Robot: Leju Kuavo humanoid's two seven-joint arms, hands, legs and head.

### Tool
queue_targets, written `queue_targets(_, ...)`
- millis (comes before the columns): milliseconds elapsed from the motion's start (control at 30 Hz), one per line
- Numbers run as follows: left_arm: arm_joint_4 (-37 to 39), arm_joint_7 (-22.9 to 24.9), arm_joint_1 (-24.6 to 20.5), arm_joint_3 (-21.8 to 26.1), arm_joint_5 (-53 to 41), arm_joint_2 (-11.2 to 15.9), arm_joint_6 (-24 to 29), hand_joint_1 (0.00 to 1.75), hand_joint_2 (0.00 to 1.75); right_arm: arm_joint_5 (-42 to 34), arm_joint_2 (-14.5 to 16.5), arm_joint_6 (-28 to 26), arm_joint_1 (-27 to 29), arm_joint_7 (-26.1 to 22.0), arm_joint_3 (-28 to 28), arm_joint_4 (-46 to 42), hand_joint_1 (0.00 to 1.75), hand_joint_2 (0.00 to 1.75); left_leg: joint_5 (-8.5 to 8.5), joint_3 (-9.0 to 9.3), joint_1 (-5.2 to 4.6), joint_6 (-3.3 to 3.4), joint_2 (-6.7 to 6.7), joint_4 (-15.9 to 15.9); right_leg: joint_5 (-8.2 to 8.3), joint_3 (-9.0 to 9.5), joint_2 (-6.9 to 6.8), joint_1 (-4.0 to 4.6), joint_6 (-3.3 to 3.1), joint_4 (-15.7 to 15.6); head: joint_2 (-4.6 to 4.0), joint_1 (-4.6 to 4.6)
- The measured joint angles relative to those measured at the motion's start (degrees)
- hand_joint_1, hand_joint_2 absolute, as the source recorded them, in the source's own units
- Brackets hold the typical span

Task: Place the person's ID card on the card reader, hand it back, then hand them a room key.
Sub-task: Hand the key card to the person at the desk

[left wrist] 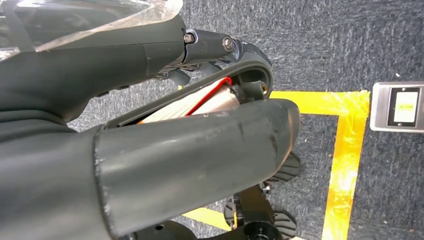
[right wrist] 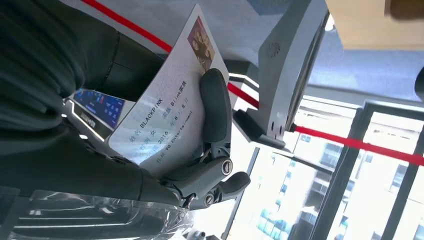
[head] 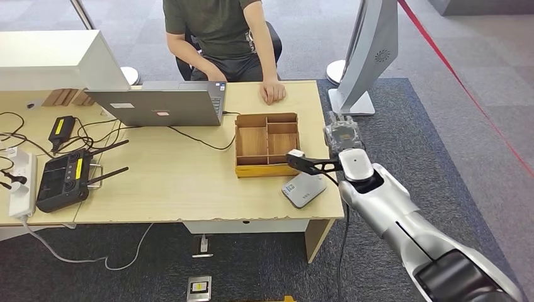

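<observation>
From the head view the right hand [head: 343,133] sits just off the desk's [head: 176,182] right edge, beside the wooden compartment tray [head: 267,144], but the hand is seen from behind and its grip is hard to make out there; the ID card is not discernible in that picture. The right wrist view settles it: the right hand [right wrist: 165,130] grips the ID card [right wrist: 167,105], a pale card with printed lines of text and a small photo at one corner, with a dark finger [right wrist: 216,105] pressed across its face and the rest of the card's lower part hidden behind the hand. The card reader [head: 303,189], a small grey slab, lies on the desk near the front right corner, just below the tray and apart from the hand. A person [head: 220,31] sits across the desk, cut off at the top of the picture, with 1 hand [head: 272,92] resting on the desktop near the tray. A laptop [head: 160,104] stands to the left of the tray. The left wrist view is crowded by dark rounded robot parts over grey carpet and yellow floor tape [left wrist: 345,150]; whether the left hand's fingers are open or closed I cannot tell.
</observation>
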Motion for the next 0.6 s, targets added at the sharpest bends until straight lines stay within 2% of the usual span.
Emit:
queue_targets(333,0.0,0.77,-0.1,0.0,-0.81,0.0,-0.48,0.0,0.0,0.1,0.91,2.77,-1.59,-0.43,0.13,-8.77,1.75,1.75,0.0,0.0,0.01,0.0,0.0,0.0,0.0,-0.01,0.0,0.01,0.0,0.0,0.0,-0.01)
queue_targets(600,-0.01,0.63,-0.28,0.0,-1.33,0.0,-0.86,0.0,0.0,-1.69,1.98,3.03,-2.42,-1.51,0.69,-10.73,1.75,1.75,0.0,-0.04,0.01,0.0,-0.01,0.0,0.0,-0.02,0.0,0.01,0.0,0.0,0.0,-0.01)
